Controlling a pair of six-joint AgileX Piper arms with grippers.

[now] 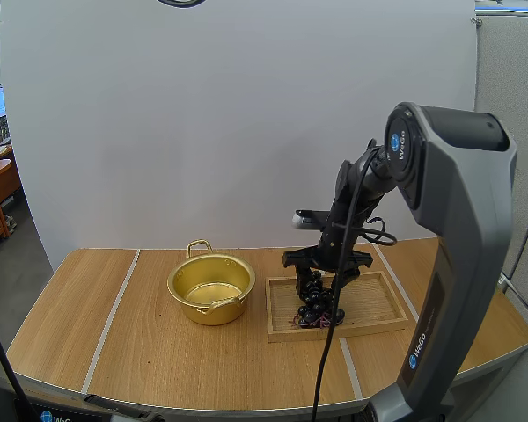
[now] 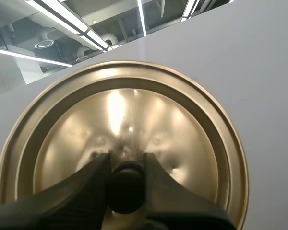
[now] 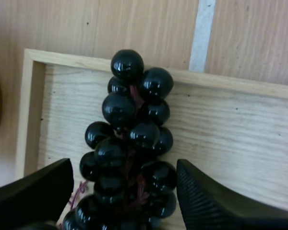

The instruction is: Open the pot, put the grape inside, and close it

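The gold pot [image 1: 209,288] stands open on the table, with nothing inside it. Its gold lid [image 2: 129,115] is held off the pot by my left gripper [image 2: 126,167], whose fingertips pinch the black knob [image 2: 126,187]. A bunch of dark grapes [image 1: 314,303] lies at the left end of the wooden tray [image 1: 374,303]. My right gripper [image 1: 324,280] hangs straight over the bunch. Seen from the right wrist, the grapes [image 3: 129,143] sit between the spread fingers [image 3: 206,196] of the right gripper [image 3: 125,189], which is open, over the tray's floor [image 3: 230,129].
The pot sits just left of the tray, its two handles pointing to the back and the front. Pale strips [image 1: 114,308] run across the wooden table. Bare tabletop lies to the left of the pot and in front of the tray.
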